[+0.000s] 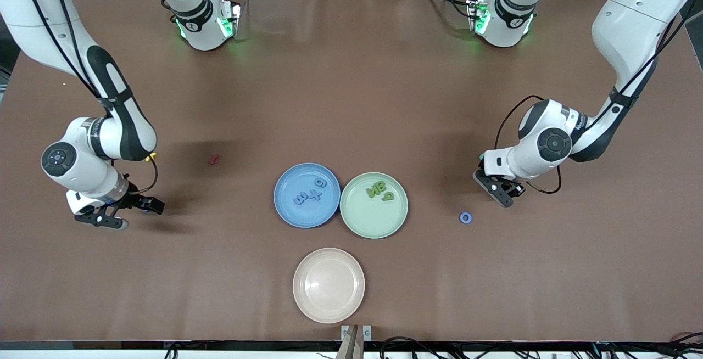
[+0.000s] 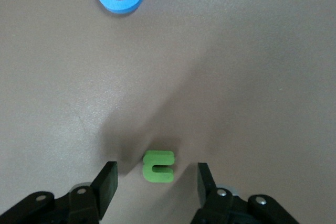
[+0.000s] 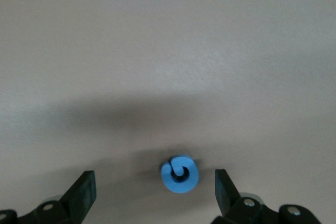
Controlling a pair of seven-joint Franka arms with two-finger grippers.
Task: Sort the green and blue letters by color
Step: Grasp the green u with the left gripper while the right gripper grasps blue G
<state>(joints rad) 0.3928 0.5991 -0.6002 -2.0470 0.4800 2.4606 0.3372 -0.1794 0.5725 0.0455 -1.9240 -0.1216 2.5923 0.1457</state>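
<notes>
left pincer (image 2: pixel 155 184) apart, straddling green C (image 2: pixel 158 166) to grip | right pincer (image 3: pixel 155 192) apart around blue curl (image 3: pixel 180 173) | both low over bench (image 1: pixel 351 101)

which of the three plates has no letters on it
The beige plate, the one nearest the front camera. The blue plate and green plate each carry letters.

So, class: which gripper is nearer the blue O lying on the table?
Left. The left gripper is beside the blue O; the right gripper is at the right arm's end.
</notes>
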